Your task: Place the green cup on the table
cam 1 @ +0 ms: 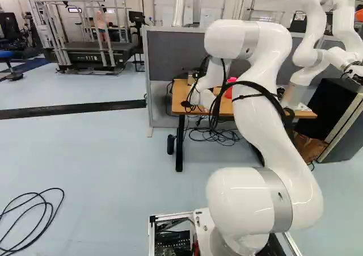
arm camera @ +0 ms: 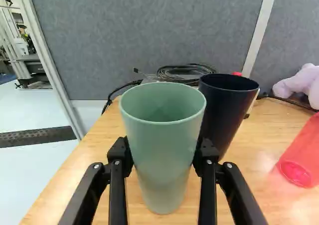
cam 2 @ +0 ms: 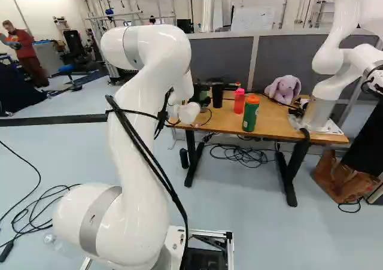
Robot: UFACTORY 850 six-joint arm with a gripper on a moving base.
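Beyond my arm in the right base view, the gripper point(cam 2: 202, 94) shows small and dark over the wooden table's near-left end; the arm hides it in the left base view. In the wrist view the gripper point(arm camera: 163, 160) is shut on the green cup point(arm camera: 162, 170), one finger against each side. The cup is upright, its open rim above the fingers. Below and around it lies the table top point(arm camera: 99, 157); whether the cup's bottom touches the wood I cannot tell.
A black cup point(arm camera: 224, 110) stands close beside and behind the green one. Farther along the table are a red bottle point(cam 2: 239, 101), a green bottle with orange lid point(cam 2: 250, 114), a purple plush toy point(cam 2: 283, 89) and another robot point(cam 2: 330, 60). A grey partition point(arm camera: 149, 30) rises behind.
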